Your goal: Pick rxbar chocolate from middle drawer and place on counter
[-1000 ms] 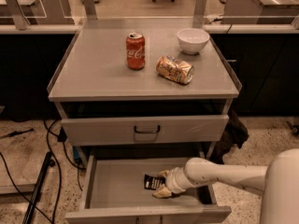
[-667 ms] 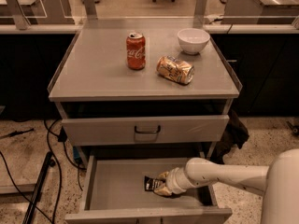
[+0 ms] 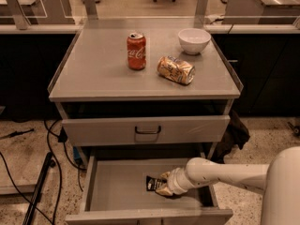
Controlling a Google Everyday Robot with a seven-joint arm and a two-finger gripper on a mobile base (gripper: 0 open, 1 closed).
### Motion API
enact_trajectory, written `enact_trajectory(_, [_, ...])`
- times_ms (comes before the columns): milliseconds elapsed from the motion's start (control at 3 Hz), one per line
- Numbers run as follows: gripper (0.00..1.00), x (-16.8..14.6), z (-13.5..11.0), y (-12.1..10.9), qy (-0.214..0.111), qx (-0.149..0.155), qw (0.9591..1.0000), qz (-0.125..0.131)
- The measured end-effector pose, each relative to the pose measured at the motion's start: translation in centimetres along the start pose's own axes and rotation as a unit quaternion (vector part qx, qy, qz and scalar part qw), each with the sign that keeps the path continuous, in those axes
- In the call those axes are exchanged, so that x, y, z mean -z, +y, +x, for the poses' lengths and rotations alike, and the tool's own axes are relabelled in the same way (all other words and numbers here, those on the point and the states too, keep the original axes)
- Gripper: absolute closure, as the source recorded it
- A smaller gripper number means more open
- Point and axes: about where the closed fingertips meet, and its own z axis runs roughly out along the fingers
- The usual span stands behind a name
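- Claw (image 3: 164,189) sits low inside the middle drawer (image 3: 117,189), at the rxbar chocolate (image 3: 153,183) on its floor; fingers just shut, seemingly on the bar.
- Risk: the bar may slip, or catch the closed drawer (image 3: 146,130) above, when lifted toward the bench (image 3: 93,74).

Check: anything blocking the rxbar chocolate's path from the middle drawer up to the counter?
Nothing visible. The pincer is at the rxbar chocolate in the open middle drawer. On the counter, the Coke can, crushed tan can and white bowl leave the front-left bare.
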Motion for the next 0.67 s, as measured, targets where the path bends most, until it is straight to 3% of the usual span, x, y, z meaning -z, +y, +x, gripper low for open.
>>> enact_trajectory(333, [1.00, 1.8, -1.9, 1.1, 0.010, 0.014, 0.9998, -0.010])
enact_trajectory(667, [1.00, 5.2, -5.7, 2.8, 0.025, 0.034, 0.9989, -0.021])
